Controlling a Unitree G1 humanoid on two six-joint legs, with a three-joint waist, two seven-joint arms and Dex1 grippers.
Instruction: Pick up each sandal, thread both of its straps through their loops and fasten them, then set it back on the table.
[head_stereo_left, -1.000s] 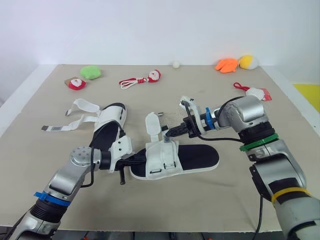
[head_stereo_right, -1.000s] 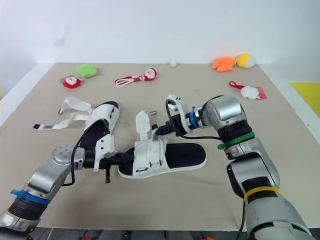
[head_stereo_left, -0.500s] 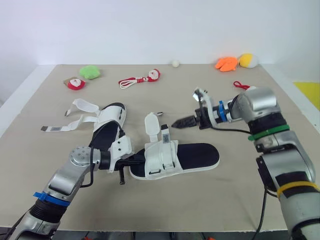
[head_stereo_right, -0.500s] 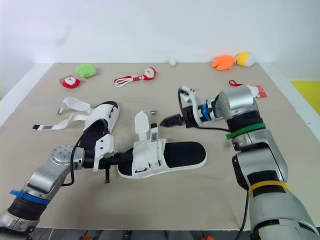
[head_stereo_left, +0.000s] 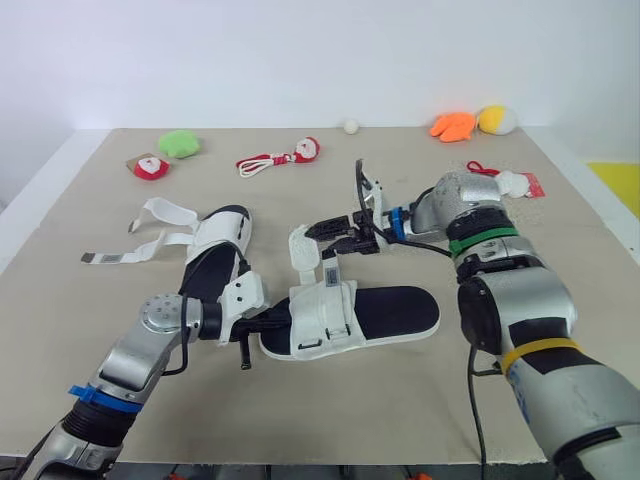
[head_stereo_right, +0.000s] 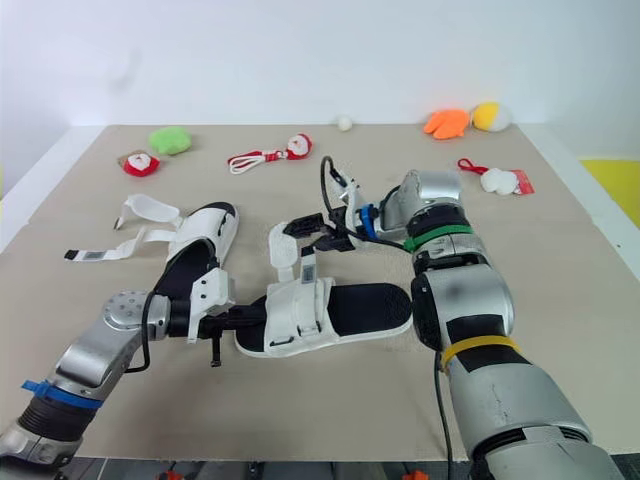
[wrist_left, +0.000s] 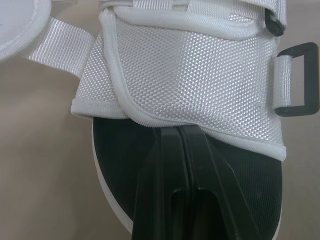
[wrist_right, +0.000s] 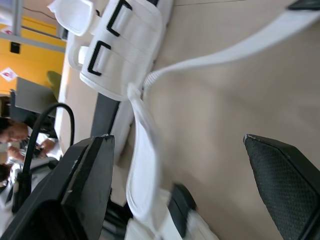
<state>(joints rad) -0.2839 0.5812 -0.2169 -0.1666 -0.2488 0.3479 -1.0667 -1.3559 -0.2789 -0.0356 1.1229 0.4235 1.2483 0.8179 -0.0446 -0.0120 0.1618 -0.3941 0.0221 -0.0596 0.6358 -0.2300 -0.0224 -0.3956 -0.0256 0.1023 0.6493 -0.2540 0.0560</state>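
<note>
The jaws of the left gripper (wrist_left: 176, 135) run under the sandal (wrist_left: 190, 65) upper, their tips hidden.

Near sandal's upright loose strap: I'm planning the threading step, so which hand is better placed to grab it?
Right. The right hand is open beside the loose strap, while the left hand is shut, tips on the insole of the sandal, likely steadying it.

The table (head_stereo_left: 340, 420) is covered from the head by 2 eye views angled forward and down. The nearer sandal (wrist_left: 180, 75), shared with them, is framed very closely by the left wrist view.
</note>
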